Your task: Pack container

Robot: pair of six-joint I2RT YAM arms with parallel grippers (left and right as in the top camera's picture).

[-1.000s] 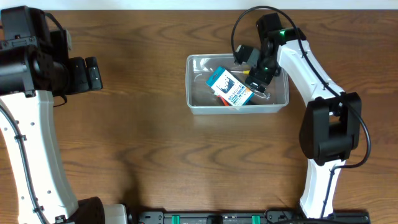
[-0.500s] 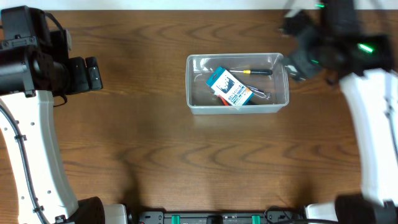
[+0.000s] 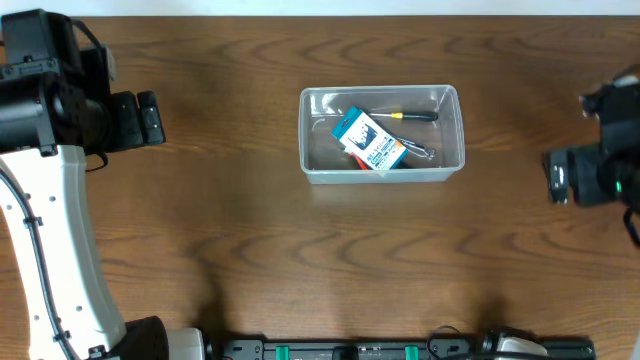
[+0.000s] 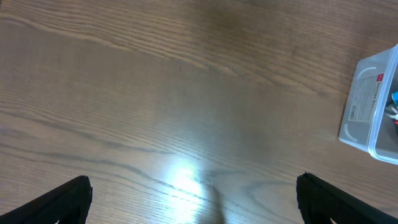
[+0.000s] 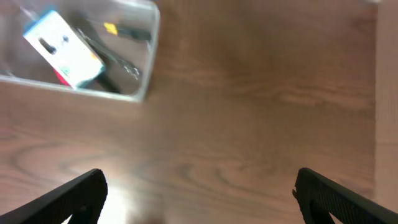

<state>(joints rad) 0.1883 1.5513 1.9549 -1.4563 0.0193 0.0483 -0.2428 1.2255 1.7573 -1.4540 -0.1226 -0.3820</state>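
The clear plastic container [image 3: 312, 135] stands at the table's middle back. Inside lie a small blue-and-white box [image 3: 367, 140], a screwdriver with a yellow-and-black handle [image 3: 410, 115] and other dark tools. The container also shows in the right wrist view [image 5: 147, 59] at upper left and at the right edge of the left wrist view [image 4: 367, 106]. My left gripper [image 4: 193, 198] is open and empty over bare table far left of the container. My right gripper [image 5: 200, 190] is open and empty, to the right of the container; in the overhead view it [image 3: 556, 178] is at the right edge.
The wooden table [image 3: 330, 260] carries nothing else that I can see. Its right edge shows in the right wrist view [image 5: 377, 87]. A black rail [image 3: 400, 350] runs along the front edge.
My right arm has pulled up out of the container and swung away to the right edge. The screwdriver now lies free in the container. The left arm has not moved.
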